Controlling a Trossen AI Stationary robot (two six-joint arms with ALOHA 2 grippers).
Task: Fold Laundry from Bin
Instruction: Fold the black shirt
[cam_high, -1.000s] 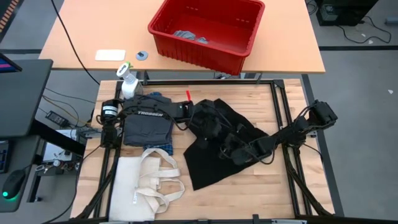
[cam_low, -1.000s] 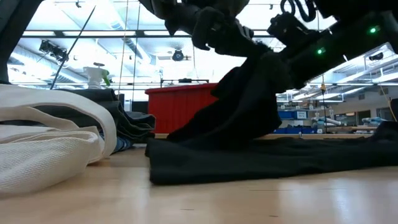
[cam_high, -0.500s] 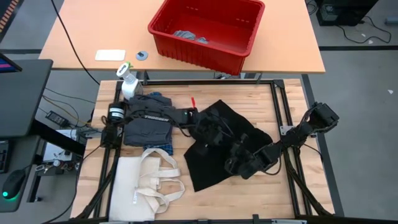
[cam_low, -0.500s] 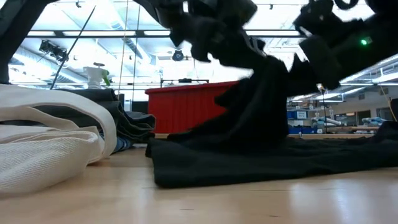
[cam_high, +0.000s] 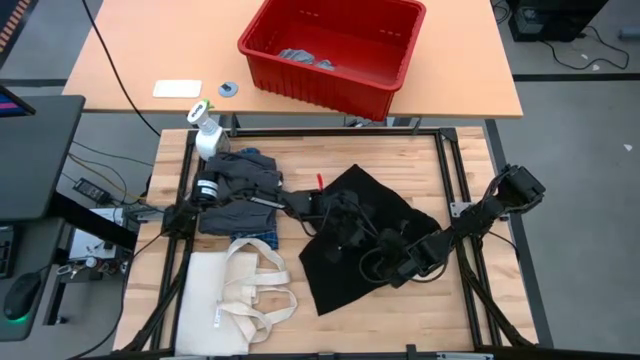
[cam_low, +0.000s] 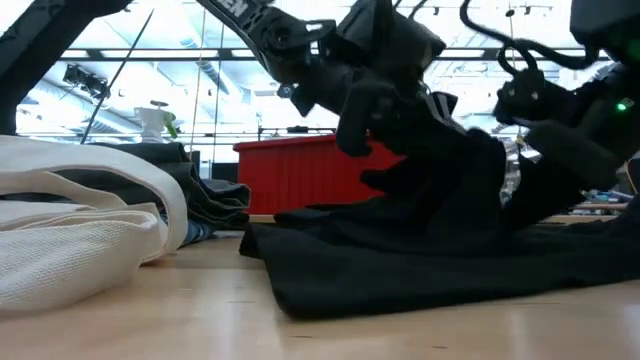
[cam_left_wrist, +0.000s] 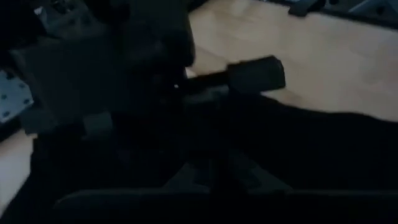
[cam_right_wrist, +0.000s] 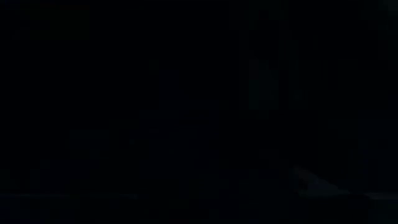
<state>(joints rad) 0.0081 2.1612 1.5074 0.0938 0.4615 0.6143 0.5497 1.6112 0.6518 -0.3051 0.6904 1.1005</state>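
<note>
The large black piece (cam_high: 345, 275) of laundry lies spread on the wooden table, heaped up in its middle (cam_low: 440, 190) under both arms. My left gripper (cam_high: 345, 218) reaches in from the table's left and is shut on the raised cloth. My right gripper (cam_high: 392, 262) comes from the right and sits low on the same heap. Its wrist view is all dark. The red bin (cam_high: 300, 75) stands on the far table with light grey pieces (cam_high: 305, 57) inside. A folded dark grey piece (cam_high: 238, 200) lies on a blue plaid shirt (cam_high: 262, 237) at the left. My left gripper holds the black piece at the raised part (cam_low: 400, 150) near its middle, coming slanting down from the table's left. Dark cloth hides the fingertips. The cloth hangs below it and its edges lie on the table. My right gripper is part open at the heap's right side (cam_low: 500, 175), slanting down. The cloth covers the place of contact.
A cream tote bag (cam_high: 225, 295) lies at the near left. A white spray bottle (cam_high: 205, 130) stands at the far left corner. A small red thing (cam_high: 318, 180) is fixed to my left arm. Bare wood shows at the near right (cam_high: 420, 310).
Both grippers have sunk toward the table. The left has gone toward the near edge; the right has gone toward the near edge and has rolled. The black piece's raised tent has dropped into a low heap, and its near left edge has shifted right.
</note>
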